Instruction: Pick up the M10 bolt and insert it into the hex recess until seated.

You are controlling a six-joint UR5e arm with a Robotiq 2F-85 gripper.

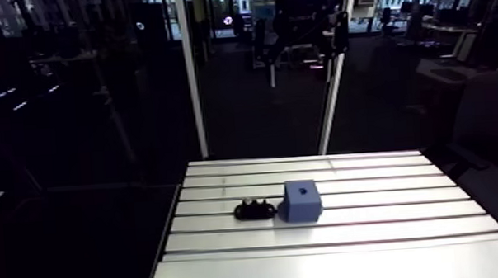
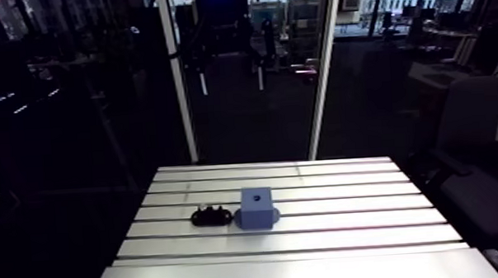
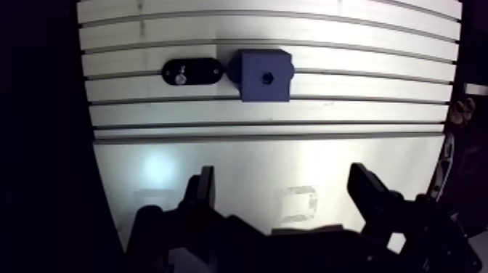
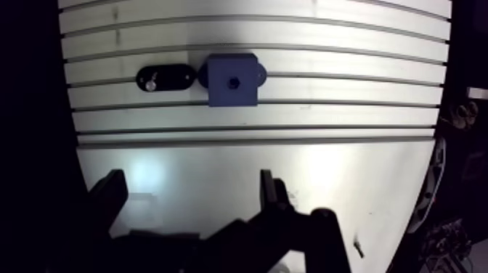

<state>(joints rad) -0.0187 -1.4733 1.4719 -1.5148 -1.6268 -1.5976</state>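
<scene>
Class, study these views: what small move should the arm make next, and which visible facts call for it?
Probably carry the open claw forward and down over the bolt, which sits in the black holder beside the blue block. The claw holds nothing and hangs well short of both; the block's recess looks empty.

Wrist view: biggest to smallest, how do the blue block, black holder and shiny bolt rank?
1. blue block
2. black holder, somewhat smaller
3. bolt, a bright speck in the holder
All lie about equally far, so the order holds.
</scene>
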